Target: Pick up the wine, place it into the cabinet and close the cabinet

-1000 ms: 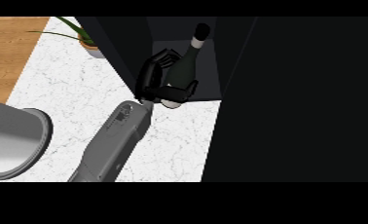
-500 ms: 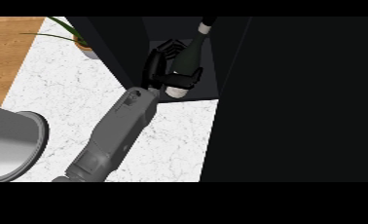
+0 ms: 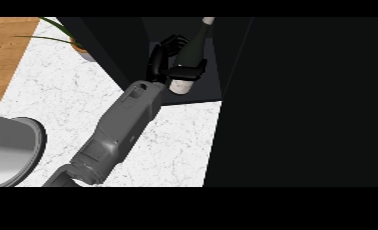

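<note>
The left hand (image 3: 168,64) was right inside the open cabinet (image 3: 140,49) at this point, fingers and thumb curled round the lower body of the wine bottle (image 3: 193,49), holding it. Compared with a second earlier, the bottle had travelled further up the view and deeper into the dark interior, and the grey forearm had stretched out longer behind the hand, reaching across the white marbled desk (image 3: 59,94). Half a second back the hand sat a touch lower, so the push inward was steady. The bottle leaned with its neck pointing away from the hand, up and slightly to the right, and its pale base showed just below the thumb. By my reading, that meant the carry was nearly over and the placing step was in hand: the wine was within the cabinet's mouth, but not yet let go, and the closing of the door was all to come.

Plenty was hard to read. The cabinet's inside was nearly black, so whether the bottle's base touched the cabinet floor or hung above it, I could not tell. The top of the neck was cut off at the upper edge of the view. A large dark panel right of the hand, likely the open door, hid everything on that side. The right hand showed nowhere. Far left of the hand, a potted plant (image 3: 74,44) and a grey rounded object (image 3: 18,149) were only partly in view
</note>
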You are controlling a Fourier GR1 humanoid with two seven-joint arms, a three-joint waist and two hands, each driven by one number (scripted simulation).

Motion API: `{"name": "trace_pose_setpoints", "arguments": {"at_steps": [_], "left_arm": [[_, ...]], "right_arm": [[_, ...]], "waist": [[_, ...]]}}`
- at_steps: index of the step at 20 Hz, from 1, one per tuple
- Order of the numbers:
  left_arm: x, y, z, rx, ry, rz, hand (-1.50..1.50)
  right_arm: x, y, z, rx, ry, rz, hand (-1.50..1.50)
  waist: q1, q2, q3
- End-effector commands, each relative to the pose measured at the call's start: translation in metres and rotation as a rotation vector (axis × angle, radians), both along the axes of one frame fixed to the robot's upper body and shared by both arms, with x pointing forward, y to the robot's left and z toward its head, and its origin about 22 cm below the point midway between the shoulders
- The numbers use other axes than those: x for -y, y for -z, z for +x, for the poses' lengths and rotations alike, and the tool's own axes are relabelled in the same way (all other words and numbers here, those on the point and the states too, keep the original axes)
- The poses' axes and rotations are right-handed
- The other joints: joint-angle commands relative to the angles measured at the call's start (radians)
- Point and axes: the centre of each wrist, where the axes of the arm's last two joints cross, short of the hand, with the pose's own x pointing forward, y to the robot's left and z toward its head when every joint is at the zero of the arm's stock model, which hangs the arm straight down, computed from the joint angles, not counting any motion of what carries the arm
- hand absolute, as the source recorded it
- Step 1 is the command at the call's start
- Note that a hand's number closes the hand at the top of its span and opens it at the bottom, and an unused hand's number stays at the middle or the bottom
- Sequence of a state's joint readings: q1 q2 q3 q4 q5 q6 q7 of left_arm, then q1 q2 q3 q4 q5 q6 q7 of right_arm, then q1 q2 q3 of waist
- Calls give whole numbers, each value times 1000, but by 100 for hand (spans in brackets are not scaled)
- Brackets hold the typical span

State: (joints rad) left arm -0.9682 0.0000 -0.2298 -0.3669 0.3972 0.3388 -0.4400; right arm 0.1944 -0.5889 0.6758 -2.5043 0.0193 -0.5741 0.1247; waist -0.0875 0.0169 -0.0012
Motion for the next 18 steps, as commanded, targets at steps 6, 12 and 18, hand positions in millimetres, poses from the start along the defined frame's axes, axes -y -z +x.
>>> {"name": "trace_pose_setpoints", "arguments": {"at_steps": [6,12,18], "left_arm": [[-21,-2,12,-31,-62,-45,150],[-4,-18,20,-3,-107,6,150],[-23,-18,24,51,-168,97,-150]], "right_arm": [[7,-24,-21,-16,-48,107,-150],[1,-14,-19,-12,-97,81,-150],[3,-18,-24,-11,-111,106,-150]], "waist": [[-14,14,0],[-25,17,0],[-39,21,0]]}}
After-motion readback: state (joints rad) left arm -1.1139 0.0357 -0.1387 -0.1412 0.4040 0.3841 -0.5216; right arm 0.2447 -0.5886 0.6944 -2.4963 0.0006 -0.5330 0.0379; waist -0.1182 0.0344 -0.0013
